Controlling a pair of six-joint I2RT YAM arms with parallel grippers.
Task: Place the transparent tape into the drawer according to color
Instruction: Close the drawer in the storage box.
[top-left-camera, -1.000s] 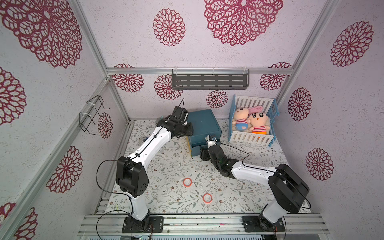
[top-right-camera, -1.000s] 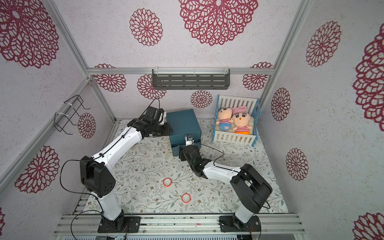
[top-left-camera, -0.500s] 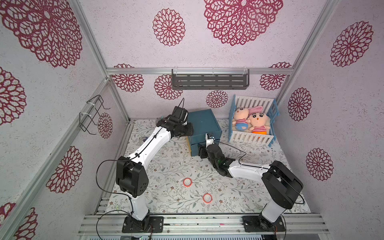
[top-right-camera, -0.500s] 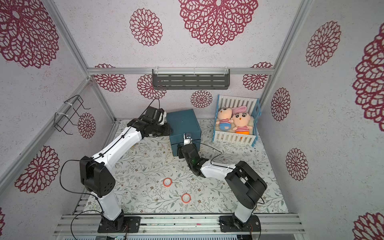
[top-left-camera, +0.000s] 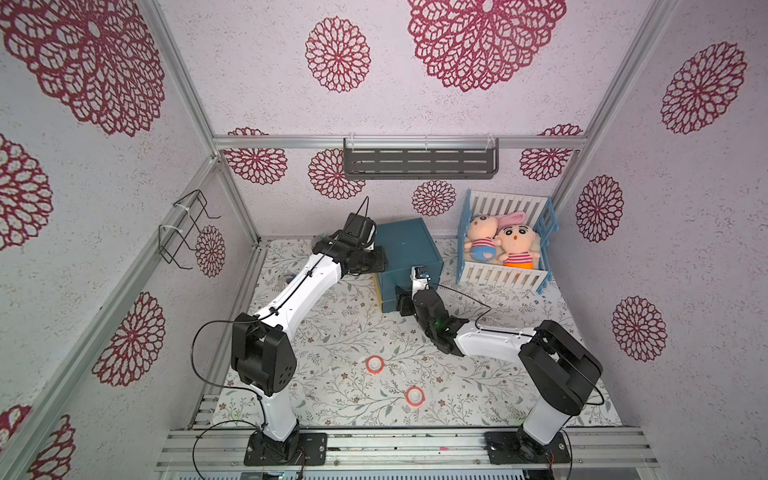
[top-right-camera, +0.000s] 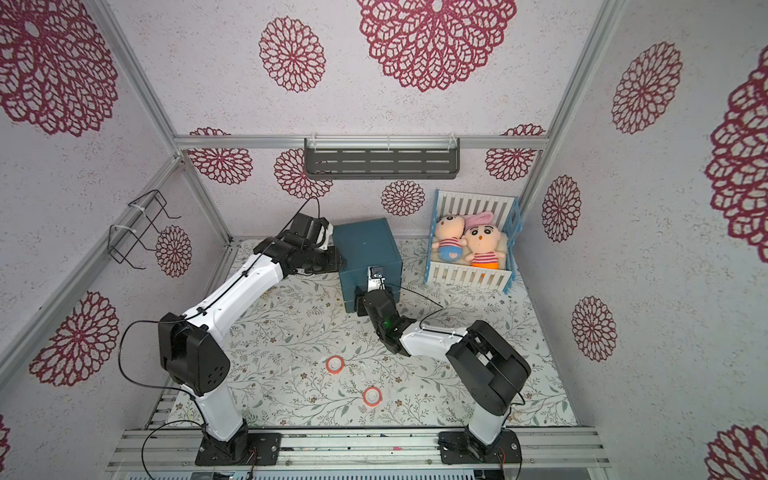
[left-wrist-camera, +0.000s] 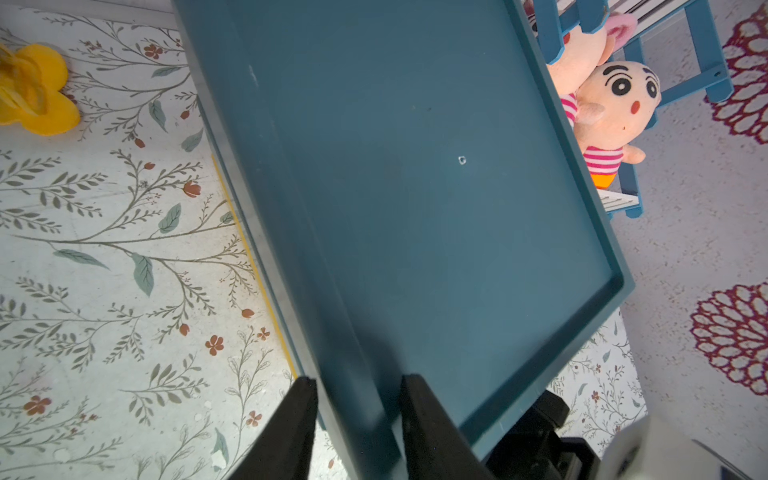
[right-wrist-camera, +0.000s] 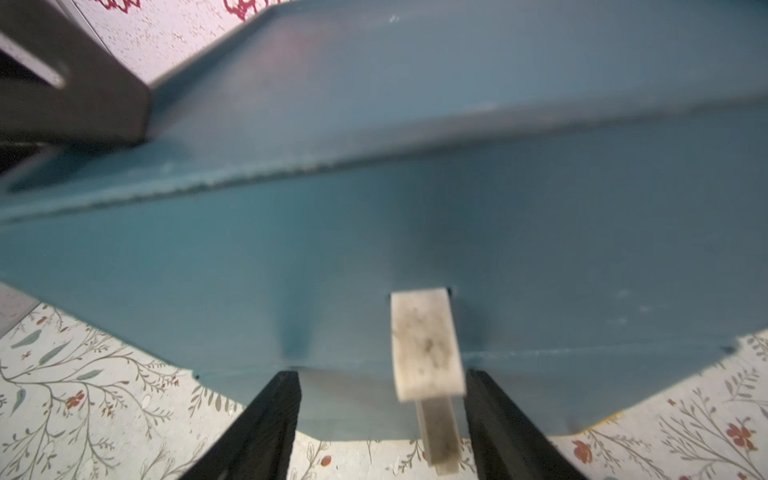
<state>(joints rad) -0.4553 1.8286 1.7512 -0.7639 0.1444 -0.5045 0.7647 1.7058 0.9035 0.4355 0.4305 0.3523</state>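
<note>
The right gripper (right-wrist-camera: 380, 374) has edged in against the drawer front (right-wrist-camera: 582, 249), apparently straddling its white tab (right-wrist-camera: 426, 340).

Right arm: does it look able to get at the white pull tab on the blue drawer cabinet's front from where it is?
Probably yes: the white pull tab sits between the right gripper's open fingers, closer to one, on the blue drawer cabinet's front, and nothing blocks it.

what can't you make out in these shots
Drawer contents: cabinet top covers them, both top views.
Right gripper around white tab: right wrist view blurred, contact unclear.
Left gripper at cabinet rim: left wrist view, grip unclear.
Yellow toy: cut by left wrist view's edge.
</note>
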